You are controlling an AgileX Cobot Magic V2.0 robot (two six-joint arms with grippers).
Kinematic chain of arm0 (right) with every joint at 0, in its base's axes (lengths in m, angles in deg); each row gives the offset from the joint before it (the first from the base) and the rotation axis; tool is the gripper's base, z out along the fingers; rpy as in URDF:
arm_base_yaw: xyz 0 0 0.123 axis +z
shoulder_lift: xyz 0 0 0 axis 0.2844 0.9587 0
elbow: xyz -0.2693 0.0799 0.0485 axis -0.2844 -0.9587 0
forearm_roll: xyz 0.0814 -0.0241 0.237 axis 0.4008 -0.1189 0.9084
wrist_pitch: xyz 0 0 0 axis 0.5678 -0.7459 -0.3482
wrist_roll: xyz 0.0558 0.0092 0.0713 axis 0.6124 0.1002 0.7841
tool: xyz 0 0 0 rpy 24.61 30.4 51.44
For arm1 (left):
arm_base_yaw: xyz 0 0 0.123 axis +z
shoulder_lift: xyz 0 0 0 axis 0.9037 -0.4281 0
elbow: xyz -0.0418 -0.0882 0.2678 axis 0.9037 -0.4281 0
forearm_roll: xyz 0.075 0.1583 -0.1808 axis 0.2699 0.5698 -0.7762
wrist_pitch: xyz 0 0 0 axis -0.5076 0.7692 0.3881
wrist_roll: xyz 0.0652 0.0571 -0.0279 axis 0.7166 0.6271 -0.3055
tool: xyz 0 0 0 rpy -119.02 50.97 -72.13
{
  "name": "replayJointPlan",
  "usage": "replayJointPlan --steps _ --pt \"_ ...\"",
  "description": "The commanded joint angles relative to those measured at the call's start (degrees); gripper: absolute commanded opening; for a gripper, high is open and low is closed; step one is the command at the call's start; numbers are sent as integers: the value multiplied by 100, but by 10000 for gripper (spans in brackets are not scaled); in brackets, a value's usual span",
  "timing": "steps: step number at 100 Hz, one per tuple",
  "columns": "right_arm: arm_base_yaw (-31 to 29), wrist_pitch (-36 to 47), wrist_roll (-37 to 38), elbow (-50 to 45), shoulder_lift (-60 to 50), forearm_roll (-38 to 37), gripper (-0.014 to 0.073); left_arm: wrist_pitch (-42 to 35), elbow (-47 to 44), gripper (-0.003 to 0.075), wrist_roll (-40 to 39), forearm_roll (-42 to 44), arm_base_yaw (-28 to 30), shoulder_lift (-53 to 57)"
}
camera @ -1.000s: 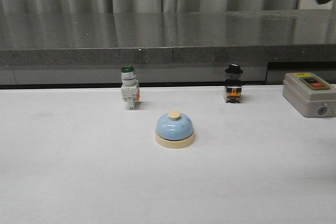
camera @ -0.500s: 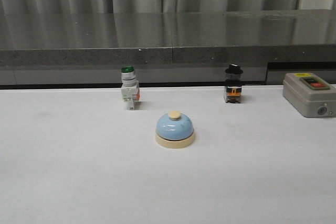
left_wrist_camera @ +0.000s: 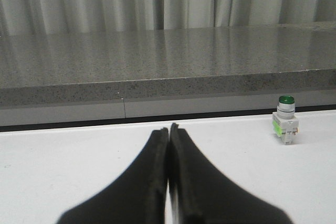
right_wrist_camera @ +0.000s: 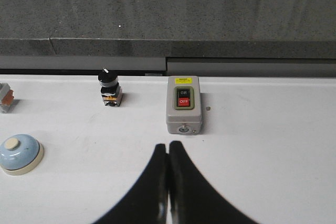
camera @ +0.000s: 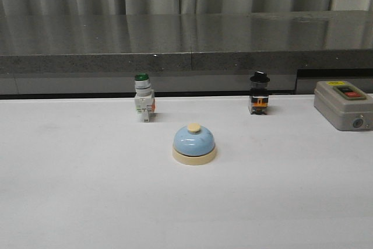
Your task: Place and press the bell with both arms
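The bell [camera: 194, 143] is found upright on the white table [camera: 70, 190], near the middle of the front view, with its cream button on top and its cream base flat on the surface. It is also seen at the edge of the right wrist view [right_wrist_camera: 20, 153]. Nothing is in contact with it.

No arm is visible in the front view. The left end effector [left_wrist_camera: 168, 182] is seen only in its own wrist view, with its two fingers brought together and nothing held between them. It is held well above bare table, and the bell does not appear in that view. The right end effector [right_wrist_camera: 168, 187] is likewise pressed together and empty, and is well apart from the bell.

Other items noted on the table: a green-capped push-button switch [camera: 143, 104] behind and to the left of the bell, a black-knobbed selector switch [camera: 259, 93] behind and to the right, and a grey box [camera: 344, 105] with red and black buttons at the far right.

Assessment: the bell stands free near the table's centre, so the placing step is judged either complete or not required. Whether the button has been pressed cannot be told from these views. If it has not, an approach by an arm and a downward press on the cream button remain outstanding.
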Motion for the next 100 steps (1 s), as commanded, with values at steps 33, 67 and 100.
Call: replayJointPlan --steps 33,67,100 --pt "-33 409 -12 140 12 -21 -60 -521 -240 -20 -47 -7 0 167" --pt "-33 2001 -12 -1226 -1190 -54 -60 -521 -240 -19 -47 -7 0 167" --pt "-33 2606 -12 -2723 -2550 -54 -60 -521 -240 -20 -47 -7 0 167"
